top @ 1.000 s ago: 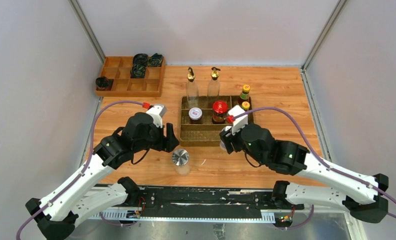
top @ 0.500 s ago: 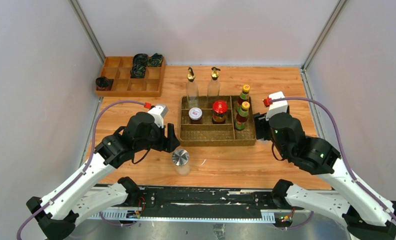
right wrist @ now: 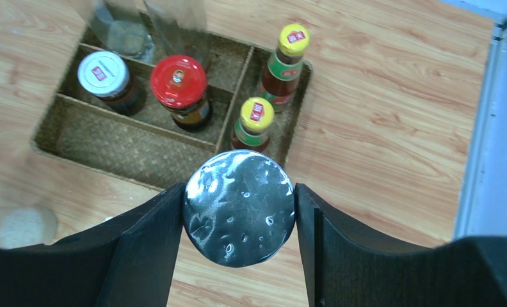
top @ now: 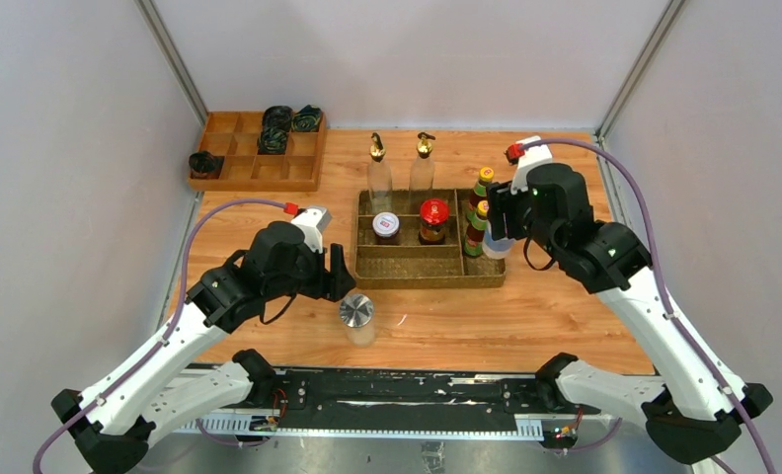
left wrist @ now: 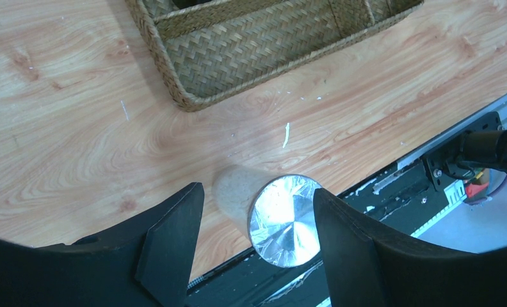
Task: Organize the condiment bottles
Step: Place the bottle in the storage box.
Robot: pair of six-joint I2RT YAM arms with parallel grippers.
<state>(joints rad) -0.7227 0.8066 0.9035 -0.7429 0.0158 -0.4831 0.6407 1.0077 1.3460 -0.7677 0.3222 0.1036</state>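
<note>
Right gripper, clamping a shaker, has swung right; sauce bottles now just ahead, placing nears. Left gripper open, unmoved.

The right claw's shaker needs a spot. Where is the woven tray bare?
Bare: the long front compartment, between the tray's front wall and the white-lidded jar and red-lidded jar. Crowded: the right column with both sauce bottles, the back row with clear bottles.
</note>
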